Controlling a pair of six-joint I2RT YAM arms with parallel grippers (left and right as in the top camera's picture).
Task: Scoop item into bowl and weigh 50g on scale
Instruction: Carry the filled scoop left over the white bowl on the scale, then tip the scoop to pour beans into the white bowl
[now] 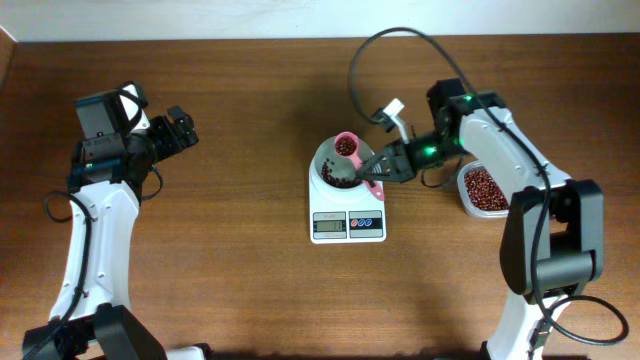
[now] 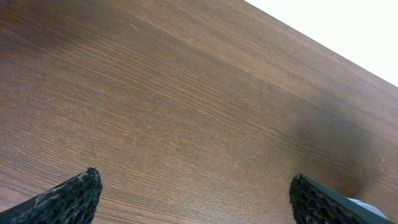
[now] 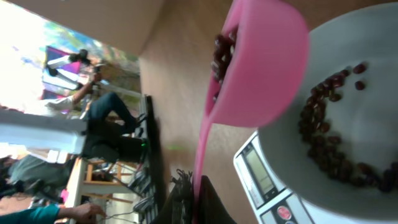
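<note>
The beans (image 3: 320,146) sit in three places, listed below by holder, largest first.

1. Table (image 1: 230,250): carries all items. Directions are clock-face, overhead view.
2. Scale (image 1: 348,226): table centre, display at its 6 o'clock edge. The reading is too small to tell.
3. Bowl (image 1: 322,160): stands on the scale platform. A thin arc of beans lies in its bottom, so by judgement the load is well short of full.
4. Tub (image 1: 465,190): on the table at 3 o'clock from the bowl, apart from the scale. It holds the bean supply.
5. Scoop (image 3: 261,68): pink, and its cup hangs over the bowl's 12 o'clock rim with beans showing at its mouth. Its long axis runs from 11 o'clock (cup) to 5 o'clock (handle).

Grippers:
- Right gripper (image 1: 375,170): over the bowl's 3 o'clock side. Its jaws pinch the scoop handle, and the cup lies at 10 o'clock from them.
- Left gripper (image 1: 182,128): at 9 o'clock from the bowl, well apart. Its jaws are spread and hold nothing.

Governing relation: the cup is already above the bowl, so the next move is probably a roll about the handle axis to spill the beans, not a shift sideways. The right arm is the nearer one. Risk: beans dropping outside the 12 o'clock rim.
</note>
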